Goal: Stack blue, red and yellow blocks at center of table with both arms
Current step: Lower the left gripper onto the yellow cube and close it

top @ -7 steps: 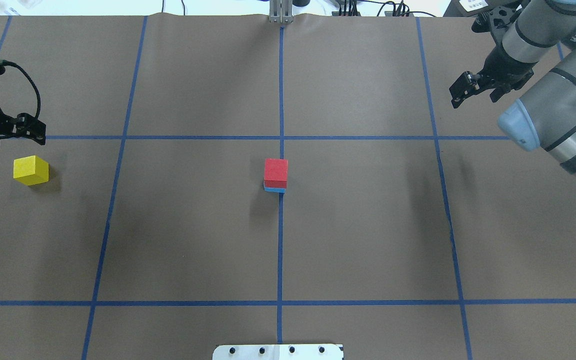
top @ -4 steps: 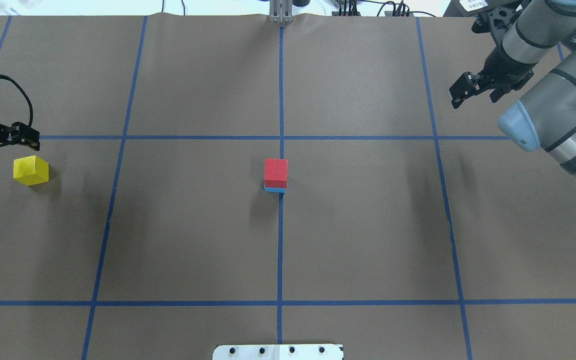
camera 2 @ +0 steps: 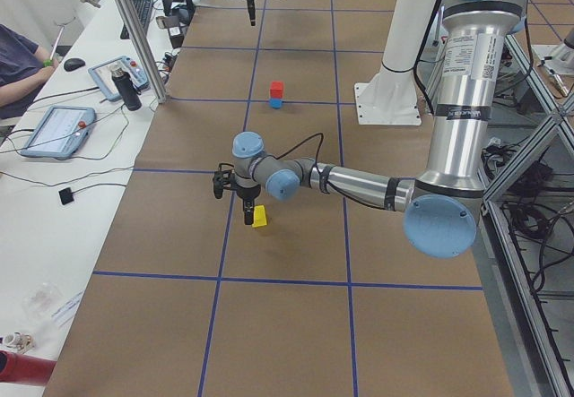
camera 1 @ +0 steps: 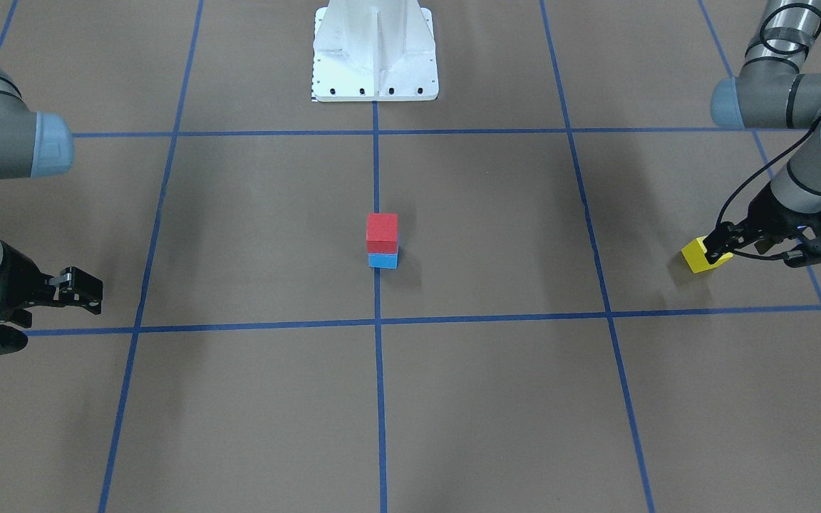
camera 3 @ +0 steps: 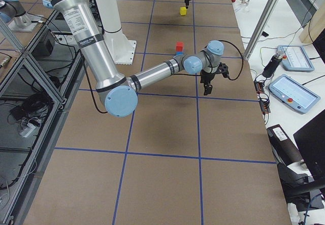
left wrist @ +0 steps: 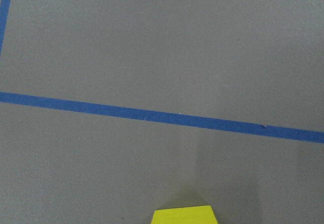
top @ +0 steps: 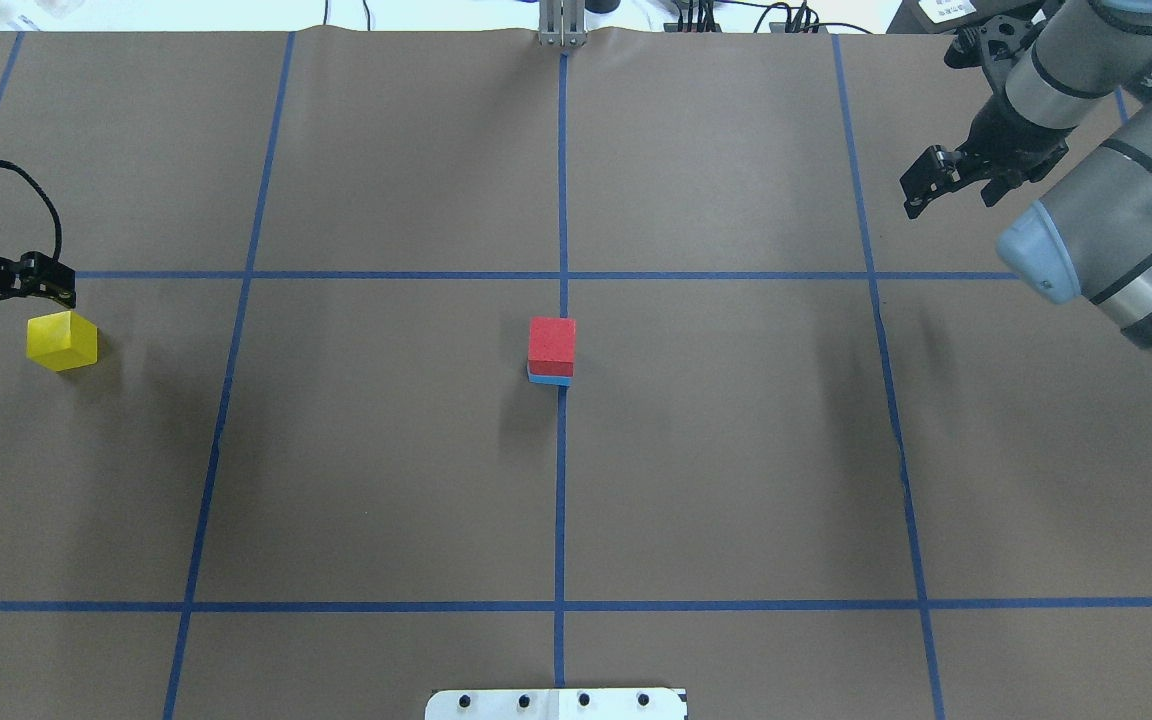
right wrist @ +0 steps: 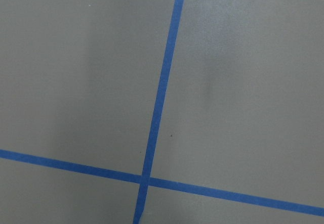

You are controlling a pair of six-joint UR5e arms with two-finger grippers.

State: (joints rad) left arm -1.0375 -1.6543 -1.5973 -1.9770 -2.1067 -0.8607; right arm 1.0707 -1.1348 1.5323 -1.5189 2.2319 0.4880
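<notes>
Two sets of jaws, both standing apart and both gripping nothing. The left jaws are pointing down, close over the tabletop (top: 386,470) near its left edge in the overhead view. The fingers are hovering higher than the yellow block (top: 62,340). The block is lying outside the gap between the fingers, and finger and block are not touching. In the left wrist view only the block's top edge is poking in at the bottom of the frame, below a blue tape line (left wrist: 162,117).

The right jaws are hanging over the far right part of the tabletop, near a tape crossing, well apart from every block. The right wrist view is showing only brown surface and crossing tape.

The yellow block is sitting alone on the tabletop, upright, well apart from the centre. The red block (top: 551,343) is resting on top of the blue block (top: 548,379) at the tabletop's centre, right on the middle tape line. They are roughly flush, with a sliver of blue showing under the red in the overhead view.

The left arm (camera 2: 359,182) is stretching out low along the tabletop. The right arm (camera 3: 152,72) is reaching the same way at the other end.
</notes>
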